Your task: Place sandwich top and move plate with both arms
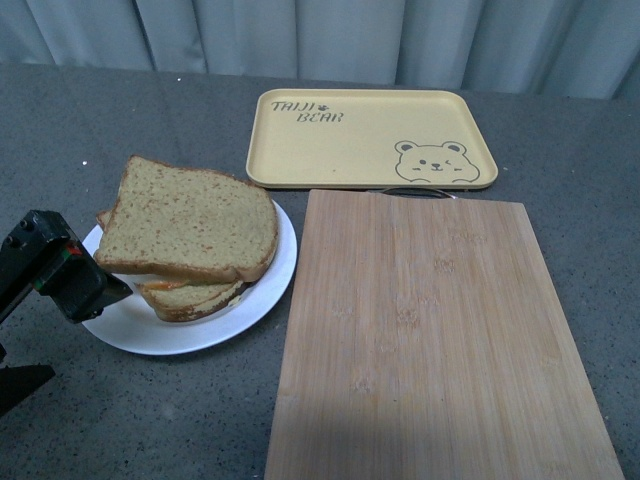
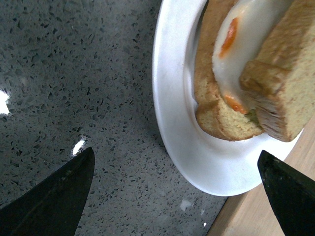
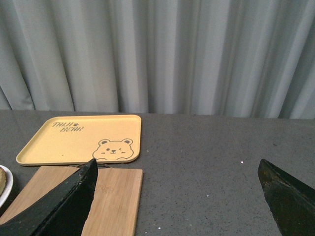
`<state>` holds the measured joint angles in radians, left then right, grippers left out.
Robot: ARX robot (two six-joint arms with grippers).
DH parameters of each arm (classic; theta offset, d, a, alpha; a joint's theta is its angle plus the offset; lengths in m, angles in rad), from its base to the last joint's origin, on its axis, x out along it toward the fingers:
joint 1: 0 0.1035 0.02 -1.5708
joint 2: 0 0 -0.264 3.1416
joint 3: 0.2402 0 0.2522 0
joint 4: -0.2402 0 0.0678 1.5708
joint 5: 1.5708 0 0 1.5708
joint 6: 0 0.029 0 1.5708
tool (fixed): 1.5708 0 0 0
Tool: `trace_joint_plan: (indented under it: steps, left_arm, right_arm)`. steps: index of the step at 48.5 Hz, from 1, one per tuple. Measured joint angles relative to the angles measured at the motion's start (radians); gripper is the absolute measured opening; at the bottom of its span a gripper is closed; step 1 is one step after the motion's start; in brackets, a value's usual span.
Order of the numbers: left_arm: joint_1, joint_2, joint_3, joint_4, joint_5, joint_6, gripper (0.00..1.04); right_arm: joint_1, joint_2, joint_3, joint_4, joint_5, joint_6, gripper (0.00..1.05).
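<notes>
Here the left gripper [image 2: 175, 152] gapes empty, the plate [image 2: 170, 98] just ahead of it, the sandwich top [image 1: 190, 220] stacked there; the right gripper [image 3: 177, 162] is likewise spread, empty.

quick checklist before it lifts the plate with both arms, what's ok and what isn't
1. Sandwich top on the stack: ok, lying flat over the egg.
2. Left hand open: ok, jaws wide by the plate rim, not gripping.
3. Right hand at the plate: not ok, open but facing the yellow tray, well off the plate.
4. Sandwich top squared up: not ok, offset from the lower slices; could slide.
5. Drop-off spot: cannot tell.
</notes>
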<state>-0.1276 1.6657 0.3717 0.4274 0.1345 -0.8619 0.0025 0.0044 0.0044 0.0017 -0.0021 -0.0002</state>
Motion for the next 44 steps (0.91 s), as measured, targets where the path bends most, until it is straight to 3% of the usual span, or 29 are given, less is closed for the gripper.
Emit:
trace_joint_plan:
  steps: [15,34,44]
  left_arm:
    - [-0.037,0.140,0.056,0.057,-0.003,-0.047,0.97]
    - [-0.048,0.228,0.138,0.028,-0.006,-0.100,0.30]
    - [-0.040,0.216,0.166,0.024,0.022,-0.150,0.09]
  right_arm:
    - [0.000,0.000,0.000,0.000,0.000,0.000,0.95]
    - [0.000,0.000,0.000,0.000,0.000,0.000,0.95]
    - [0.000,0.000,0.000,0.000,0.000,0.000,0.95]
